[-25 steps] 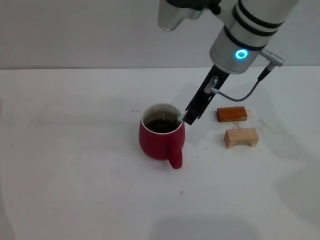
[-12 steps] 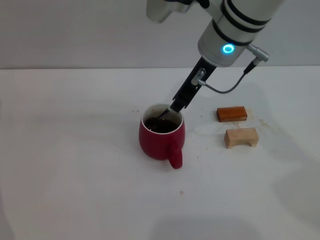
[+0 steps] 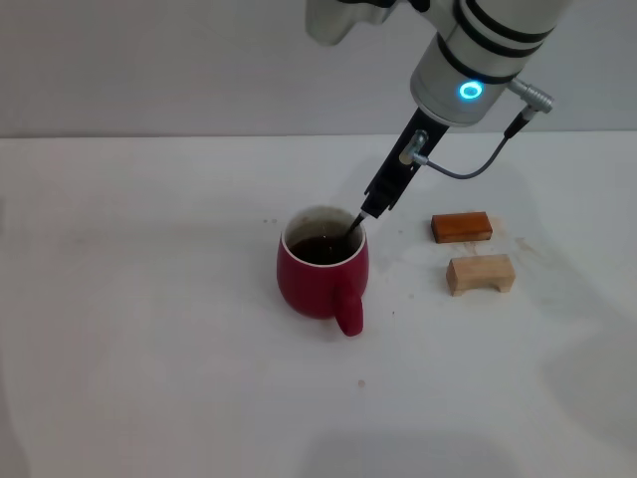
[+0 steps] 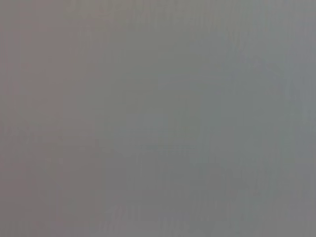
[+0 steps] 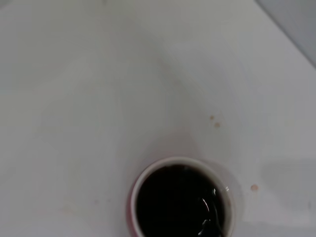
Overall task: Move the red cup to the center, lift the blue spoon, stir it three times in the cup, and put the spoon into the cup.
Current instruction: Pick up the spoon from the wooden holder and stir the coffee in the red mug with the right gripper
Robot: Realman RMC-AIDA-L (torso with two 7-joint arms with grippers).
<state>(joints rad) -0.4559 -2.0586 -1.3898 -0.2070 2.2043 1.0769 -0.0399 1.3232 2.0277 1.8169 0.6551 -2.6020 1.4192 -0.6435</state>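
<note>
The red cup (image 3: 320, 284) stands mid-table, its handle toward the front edge and dark liquid inside. My right gripper (image 3: 371, 208) hangs just above the cup's far right rim, shut on the blue spoon (image 3: 352, 229). The spoon slants down from the fingertips into the liquid, and only a thin stretch of it shows. In the right wrist view the cup's white rim (image 5: 170, 160) rings the dark liquid, with the blue spoon's bowl (image 5: 209, 225) glinting under the surface at one side. The left gripper is out of sight; its wrist view is plain grey.
An orange-brown block (image 3: 461, 227) and a pale wooden block (image 3: 481, 273) lie to the right of the cup. The white table (image 3: 149, 329) carries a few small brown specks around the cup. A grey wall stands behind.
My right gripper swung left over the cup with the spoon in the liquid, then came back right and slightly higher. The cup stayed put.
</note>
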